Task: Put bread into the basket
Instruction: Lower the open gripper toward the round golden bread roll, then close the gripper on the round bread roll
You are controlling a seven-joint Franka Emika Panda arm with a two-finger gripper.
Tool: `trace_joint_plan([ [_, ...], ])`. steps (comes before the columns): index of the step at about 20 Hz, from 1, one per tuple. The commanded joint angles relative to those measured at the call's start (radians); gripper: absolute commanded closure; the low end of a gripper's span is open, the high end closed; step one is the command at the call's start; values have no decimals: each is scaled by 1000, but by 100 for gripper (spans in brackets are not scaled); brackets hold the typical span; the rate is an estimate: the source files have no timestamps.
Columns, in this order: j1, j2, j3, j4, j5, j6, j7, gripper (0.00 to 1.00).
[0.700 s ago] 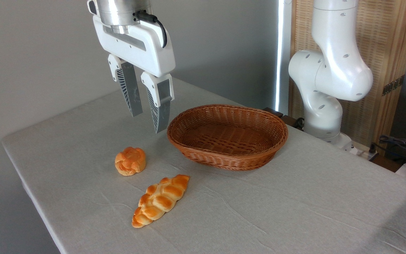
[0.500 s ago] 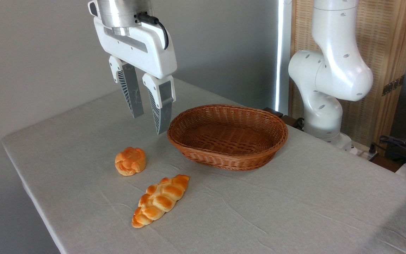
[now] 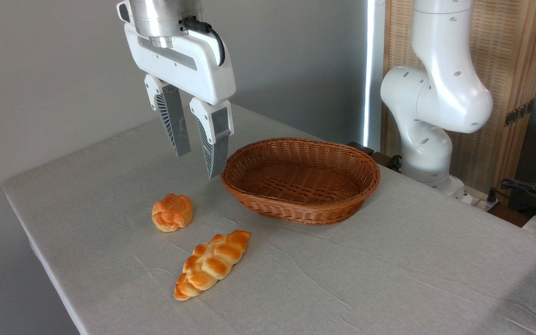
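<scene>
A small round knotted golden-orange bun (image 3: 172,212) lies on the grey cloth-covered table (image 3: 389,279), left of the oval brown woven wicker basket (image 3: 300,179) and apart from it. A long braided golden loaf (image 3: 212,264) lies on the table in front of the bun and slightly to its right, near it but not touching. The white two-finger gripper (image 3: 198,165) hangs above the table, behind the bun and just left of the basket's left rim. The white robot arm's base (image 3: 428,153) stands behind the basket, to its right.

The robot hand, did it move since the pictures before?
Hardly. The hand stayed almost where it was. The small bun stayed put.
</scene>
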Motion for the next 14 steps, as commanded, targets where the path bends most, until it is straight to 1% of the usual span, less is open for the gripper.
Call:
trace_joint_plan([
  [1, 2, -4, -3, -5, 1, 4, -17, 0],
  [5, -4, -6, -21, -43, -16, 62, -18, 0],
  [7, -5, -6, -58, -76, -14, 113, -18, 0],
  [11, -36, 0, -110, -184, -14, 269, -18, 0],
  [14, -36, 14, -161, -250, -14, 368, -18, 0],
])
